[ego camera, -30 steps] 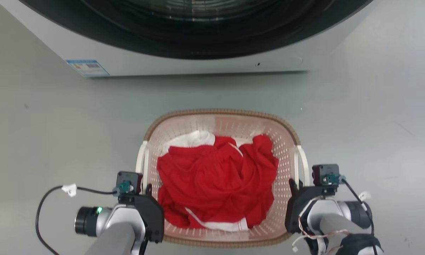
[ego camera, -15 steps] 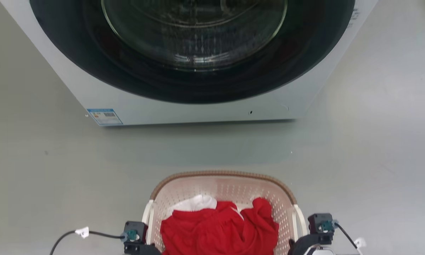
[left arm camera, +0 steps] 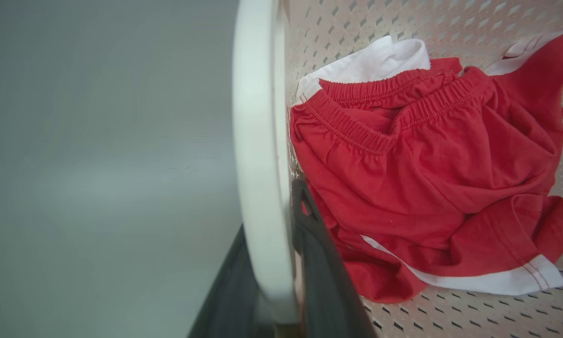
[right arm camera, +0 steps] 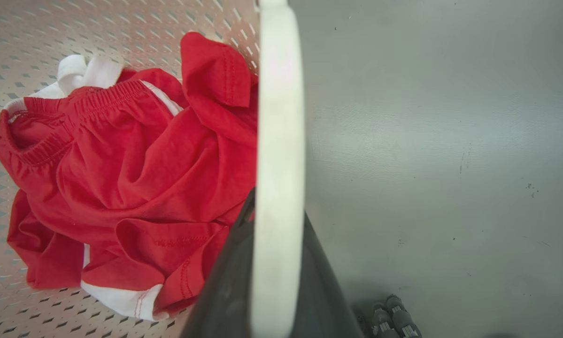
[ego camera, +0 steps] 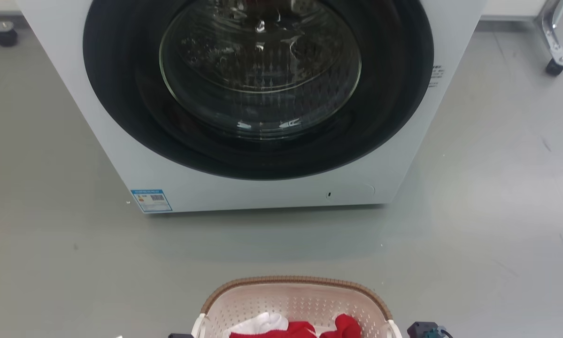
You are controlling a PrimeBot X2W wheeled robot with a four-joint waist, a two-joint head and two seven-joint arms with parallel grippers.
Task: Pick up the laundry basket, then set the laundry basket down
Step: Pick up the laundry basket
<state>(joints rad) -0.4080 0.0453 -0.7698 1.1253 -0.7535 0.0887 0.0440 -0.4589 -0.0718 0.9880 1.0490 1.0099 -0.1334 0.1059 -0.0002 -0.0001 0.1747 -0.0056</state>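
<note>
The laundry basket (ego camera: 295, 285), pale pink-beige with a brown woven rim, sits at the bottom edge of the head view in front of the washing machine. Red and white clothes (left arm camera: 417, 155) lie inside it. In the left wrist view my left gripper (left arm camera: 272, 211) is shut on the white side handle (left arm camera: 258, 117), one dark finger on each side of it. In the right wrist view my right gripper (right arm camera: 279, 211) is shut on the other white handle (right arm camera: 281, 94) in the same way. Grey floor shows beyond both handles.
A white washing machine (ego camera: 262, 199) with a large dark round door (ego camera: 258, 84) stands straight ahead of the basket, with a strip of grey floor (ego camera: 281, 244) between them. Caster wheels (ego camera: 554, 66) of other furniture show at the far corners.
The head view has shifted: the basket and both wrists slid to the bottom edge while more of the washing machine came into view. The grippers kept their places at the handles.
</note>
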